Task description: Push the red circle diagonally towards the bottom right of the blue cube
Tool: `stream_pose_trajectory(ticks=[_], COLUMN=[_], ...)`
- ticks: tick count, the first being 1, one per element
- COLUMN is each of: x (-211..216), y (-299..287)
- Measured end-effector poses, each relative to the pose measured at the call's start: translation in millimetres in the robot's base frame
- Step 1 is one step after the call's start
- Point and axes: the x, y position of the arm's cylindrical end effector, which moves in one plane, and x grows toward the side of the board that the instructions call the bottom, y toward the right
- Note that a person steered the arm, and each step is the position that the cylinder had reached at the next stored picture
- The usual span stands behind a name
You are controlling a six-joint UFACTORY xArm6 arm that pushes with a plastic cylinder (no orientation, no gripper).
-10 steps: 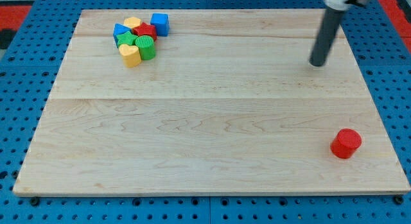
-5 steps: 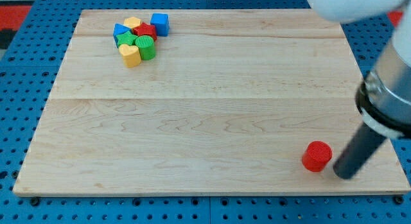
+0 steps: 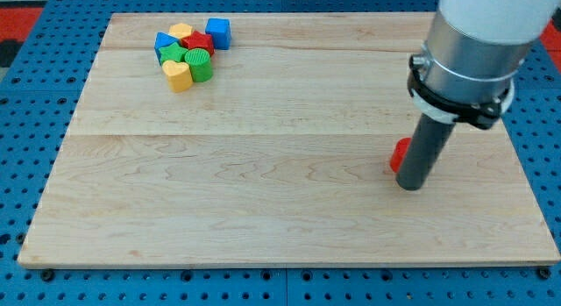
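The red circle (image 3: 399, 154) lies right of the board's middle, mostly hidden behind my rod; only its left edge shows. My tip (image 3: 409, 185) rests on the board just below and right of it, touching or nearly so. The blue cube (image 3: 218, 32) stands far off at the view's top left, at the right end of a cluster of blocks.
The cluster at top left holds a yellow heart (image 3: 178, 75), a green block (image 3: 200, 66), a red block (image 3: 199, 42), a yellow block (image 3: 181, 31), another green block (image 3: 173, 53) and a second blue block (image 3: 163, 41). The wooden board (image 3: 263, 192) lies on blue pegboard.
The red circle has been pushed from the bottom right corner up and left towards the board's middle. My rod swung down behind it and followed it up-left.
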Motion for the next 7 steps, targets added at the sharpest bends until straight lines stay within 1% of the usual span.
stream_pose_trajectory(ticks=[1,2,3,4,5,6,7], x=[-26,-52,-79,-107,-107,-107,-124], y=[35,37,19,63,33,-25,-59])
